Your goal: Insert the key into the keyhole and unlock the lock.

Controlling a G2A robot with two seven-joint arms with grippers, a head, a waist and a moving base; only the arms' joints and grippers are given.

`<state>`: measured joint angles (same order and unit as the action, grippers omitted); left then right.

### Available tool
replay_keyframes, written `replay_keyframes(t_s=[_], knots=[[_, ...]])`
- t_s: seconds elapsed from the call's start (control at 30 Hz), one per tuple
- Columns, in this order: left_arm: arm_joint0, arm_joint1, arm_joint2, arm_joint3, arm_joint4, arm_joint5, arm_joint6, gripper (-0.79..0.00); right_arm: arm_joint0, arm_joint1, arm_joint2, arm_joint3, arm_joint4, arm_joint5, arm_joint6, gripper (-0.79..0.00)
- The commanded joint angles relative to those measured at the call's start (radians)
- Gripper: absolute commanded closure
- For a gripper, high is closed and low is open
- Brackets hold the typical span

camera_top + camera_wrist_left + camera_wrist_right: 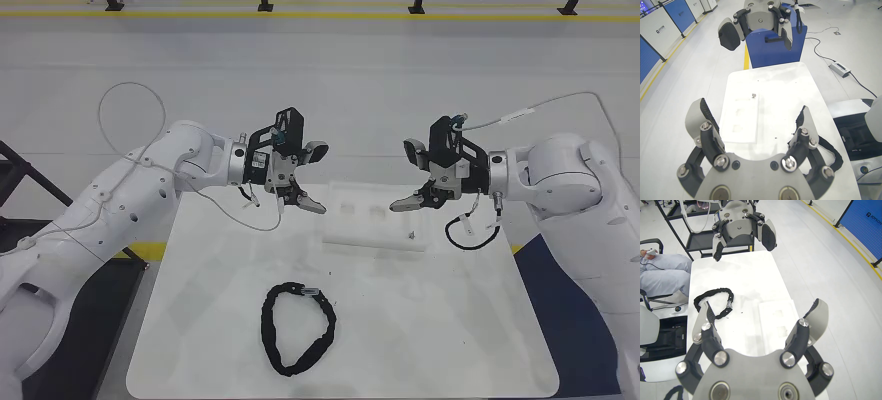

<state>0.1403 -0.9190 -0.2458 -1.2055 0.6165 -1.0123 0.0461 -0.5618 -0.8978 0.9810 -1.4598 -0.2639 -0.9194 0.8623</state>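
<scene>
A small silver key lies at one end of the white tray; the black-sleeved chain lock loops nearby. The left gripper and right gripper hang above the tray, jaws wide, empty.

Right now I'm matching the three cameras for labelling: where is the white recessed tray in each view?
Top view: white tray at the table's far edge, reaching from left pincer to right pincer.
Left wrist view: tray ahead of the left pincer, key on its far end.
Right wrist view: tray ahead of the right pincer, chain lock alongside.
Shared landmark: the table.
</scene>
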Motion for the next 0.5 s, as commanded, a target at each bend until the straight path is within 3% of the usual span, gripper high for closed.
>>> replay_keyframes(t_s=[0.0,0.3,0.47], knots=[[0.000,0.000,0.000,0.000,0.000,0.000,0.000,-0.785,0.000,0.000,0.000,0.000,0.000,0.000,0.000,-0.784],[0.000,0.000,0.000,0.000,0.000,0.000,0.000,-0.784,0.000,0.000,0.000,0.000,0.000,0.000,0.000,-0.784],[0.000,0.000,0.000,0.000,0.000,0.000,0.000,-0.785,-0.032,0.002,-0.001,-0.011,-0.056,0.055,-0.025,-0.785]])
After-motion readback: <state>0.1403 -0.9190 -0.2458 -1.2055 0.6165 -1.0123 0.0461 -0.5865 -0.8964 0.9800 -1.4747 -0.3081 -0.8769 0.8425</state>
